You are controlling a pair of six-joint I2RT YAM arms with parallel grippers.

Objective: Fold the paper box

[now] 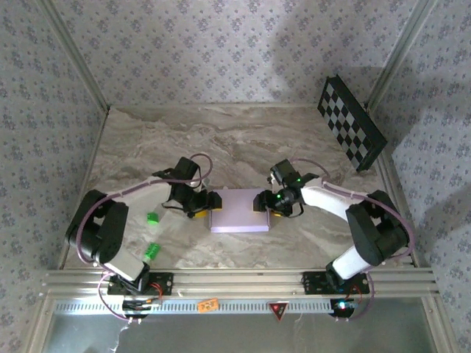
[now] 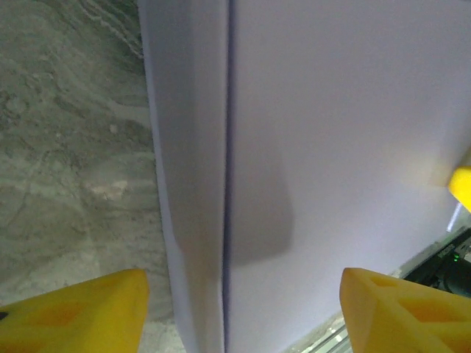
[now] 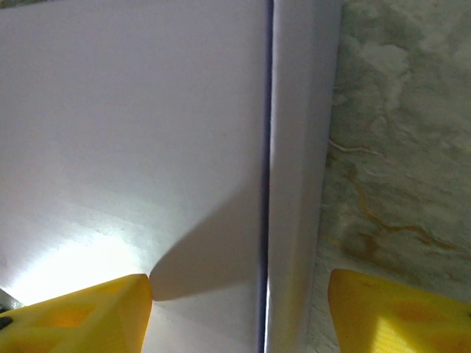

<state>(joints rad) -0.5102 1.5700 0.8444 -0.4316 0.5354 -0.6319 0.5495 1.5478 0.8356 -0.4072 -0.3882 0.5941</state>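
Note:
The paper box [image 1: 240,211] lies folded on the marble table as a flat, squarish lavender shape between the two arms. My left gripper [image 1: 208,202] is at its left edge. In the left wrist view the yellow fingers [image 2: 77,312] stand apart on either side of the box's upright side wall [image 2: 195,184], with gaps on both sides. My right gripper [image 1: 266,202] is at the box's right edge. Its yellow fingers [image 3: 397,312] likewise straddle the right side wall [image 3: 298,184] without pressing it. Both grippers are open, left gripper [image 2: 235,316] and right gripper [image 3: 239,316] alike.
A black-and-white checkerboard panel [image 1: 351,123] leans at the back right corner. Two small green pieces [image 1: 153,218] [image 1: 152,251] lie on the table beside the left arm. Patterned walls close in the table on three sides, and an aluminium rail [image 1: 235,281] runs along the near edge.

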